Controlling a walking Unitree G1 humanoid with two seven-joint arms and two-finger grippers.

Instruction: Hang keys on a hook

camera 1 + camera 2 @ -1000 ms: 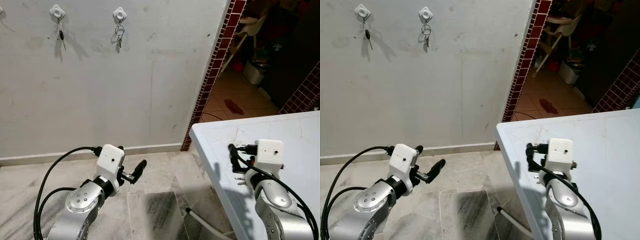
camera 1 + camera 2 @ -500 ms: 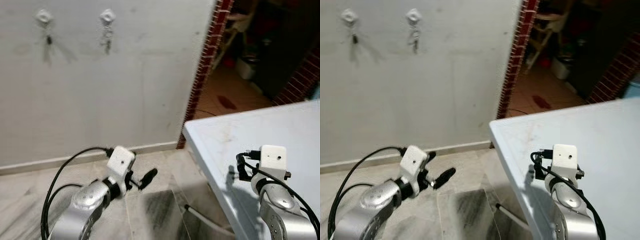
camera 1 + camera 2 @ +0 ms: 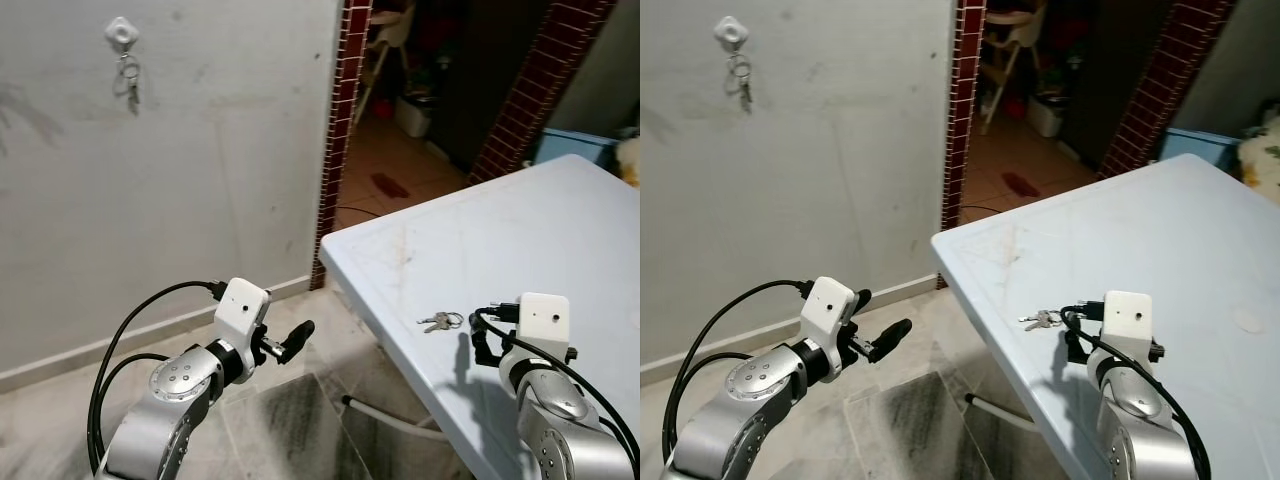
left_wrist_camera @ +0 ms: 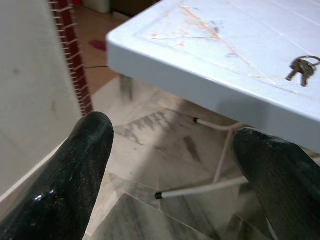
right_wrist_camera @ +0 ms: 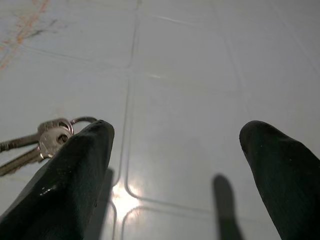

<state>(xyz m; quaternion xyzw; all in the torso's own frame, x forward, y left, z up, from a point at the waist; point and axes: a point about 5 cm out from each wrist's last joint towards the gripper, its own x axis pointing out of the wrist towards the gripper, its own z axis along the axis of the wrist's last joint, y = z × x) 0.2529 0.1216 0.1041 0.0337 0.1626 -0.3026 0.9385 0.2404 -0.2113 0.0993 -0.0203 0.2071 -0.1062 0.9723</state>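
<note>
A small bunch of keys on a ring lies on the white table, near its front left part. My right gripper hovers open just right of the keys; in the right wrist view the keys lie beside one fingertip. My left gripper is open, held at about table height over the floor to the left of the table; its wrist view shows the keys on the table top. High on the wall is a white hook with another bunch of keys hanging from it.
A red-brick door frame stands right of the wall, opening onto a dark room. The floor is marble tile. A white table leg bar runs under the table. A blue box sits beyond the table.
The camera has swung right: the wall hooks slid left and more of the table came into sight, with the keys on it. Both grippers hold much the same pose.
</note>
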